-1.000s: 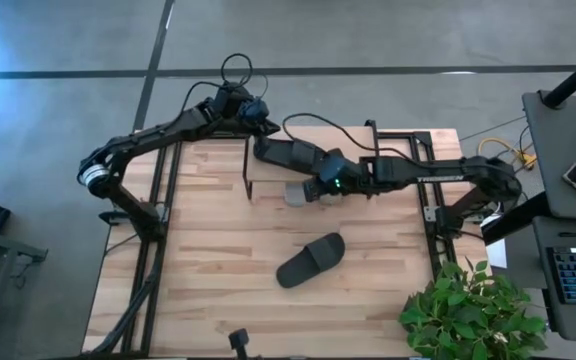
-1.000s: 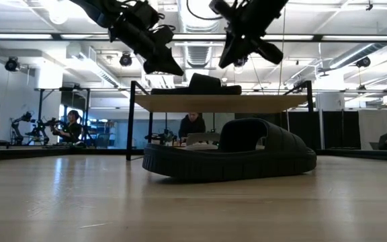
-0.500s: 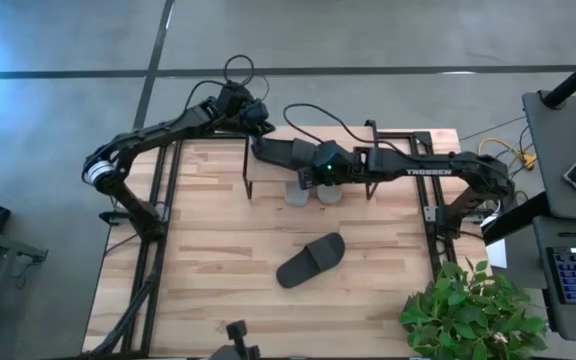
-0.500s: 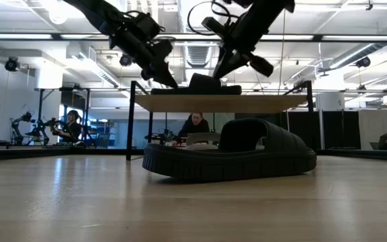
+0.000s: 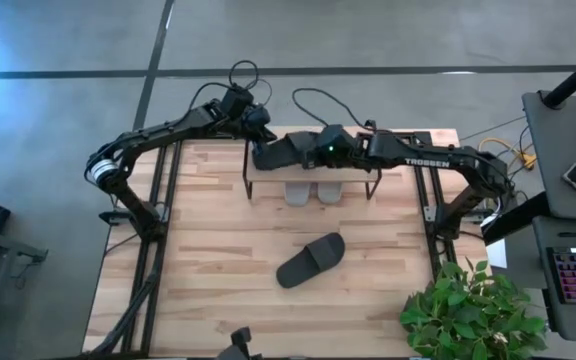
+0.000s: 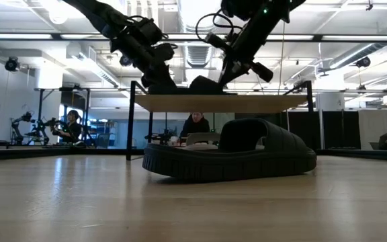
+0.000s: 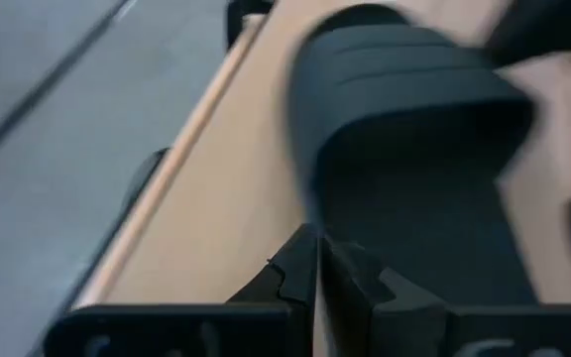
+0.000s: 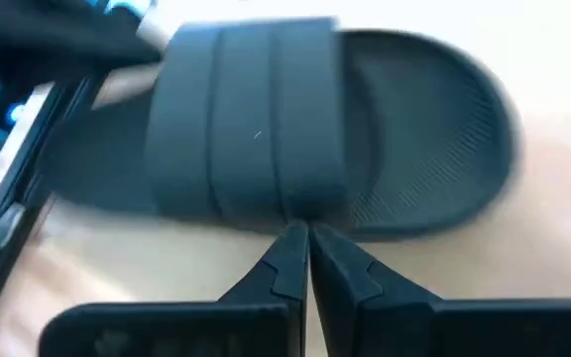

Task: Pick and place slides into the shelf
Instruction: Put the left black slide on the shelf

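Observation:
One black slide [image 5: 280,152] lies flat on the shelf's light wood top [image 5: 353,168], its strap [image 8: 251,119] up. My left gripper [image 5: 258,148] is shut at that slide's left end. My right gripper [image 5: 308,152] is shut at its long side, below the strap. The second black slide [image 5: 311,260] rests sole-down on the table, near the middle. Two light grey slides [image 5: 313,192] lie under the shelf, their ends poking out past its near edge. My left gripper has its shut fingertips [image 7: 317,248] against the edge of the black slide's footbed [image 7: 337,220], behind the strap, slanting down from the table's left. The slide lies flat on the shelf top. My right gripper sets its shut fingertips [image 8: 300,243] against the slide's side edge [image 8: 295,213] just under the strap, slanting down across the slide.
The shelf [image 6: 213,103] stands on thin black legs at the table's far middle. A potted plant [image 5: 468,310] sits at the near right corner. Cables run behind the shelf. People sit in the room beyond the table.
My right gripper has moved from above the shelf's near edge toward the far edge and down to the black slide on the shelf. My left gripper has come down to the slide's left end.

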`<state>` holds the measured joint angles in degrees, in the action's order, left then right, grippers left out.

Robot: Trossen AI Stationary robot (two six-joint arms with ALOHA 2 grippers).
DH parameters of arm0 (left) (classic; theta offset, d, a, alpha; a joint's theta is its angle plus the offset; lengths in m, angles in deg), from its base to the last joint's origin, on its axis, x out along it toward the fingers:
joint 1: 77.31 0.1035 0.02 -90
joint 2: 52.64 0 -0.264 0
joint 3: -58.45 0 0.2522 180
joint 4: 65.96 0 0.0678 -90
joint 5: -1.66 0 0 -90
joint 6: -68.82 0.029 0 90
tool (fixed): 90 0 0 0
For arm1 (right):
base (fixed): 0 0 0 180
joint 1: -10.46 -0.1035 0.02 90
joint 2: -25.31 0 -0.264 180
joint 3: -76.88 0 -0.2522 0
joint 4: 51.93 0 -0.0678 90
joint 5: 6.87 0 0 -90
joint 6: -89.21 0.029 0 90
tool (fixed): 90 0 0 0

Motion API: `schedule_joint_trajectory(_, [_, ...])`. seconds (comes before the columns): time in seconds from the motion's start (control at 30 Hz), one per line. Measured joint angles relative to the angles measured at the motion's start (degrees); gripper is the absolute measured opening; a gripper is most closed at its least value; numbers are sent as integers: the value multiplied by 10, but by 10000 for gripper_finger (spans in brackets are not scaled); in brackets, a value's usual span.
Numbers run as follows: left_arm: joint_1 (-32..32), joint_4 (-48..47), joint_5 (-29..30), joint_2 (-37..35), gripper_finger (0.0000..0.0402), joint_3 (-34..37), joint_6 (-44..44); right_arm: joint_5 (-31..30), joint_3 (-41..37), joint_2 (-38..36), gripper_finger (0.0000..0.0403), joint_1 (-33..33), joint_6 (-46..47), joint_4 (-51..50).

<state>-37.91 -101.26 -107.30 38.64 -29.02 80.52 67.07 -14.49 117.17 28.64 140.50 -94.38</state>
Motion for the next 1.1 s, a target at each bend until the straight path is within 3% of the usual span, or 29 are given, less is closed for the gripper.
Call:
schedule_joint_trajectory(0.17, [-6, 0, -46, 0, 2, 0, -24, -5, 0, 1, 9, 39, -22, 28])
schedule_joint_trajectory(0.53, [-30, -1, -46, -15, 2, -1, -23, -4, 0, -2, 9, 76, -51, 59])
schedule_joint_trajectory(0.77, [-27, 1, 45, -38, 2, -1, 21, 60, 15, -5, 9, 57, -61, -7])
schedule_joint_trajectory(0.87, [-27, -7, 55, -22, 2, 0, 38, 94, 15, -5, 9, 47, -61, -7])
schedule_joint_trajectory(1.1, [-28, -7, 54, 8, 2, 0, 37, 85, 14, -2, 9, 40, -53, -5])
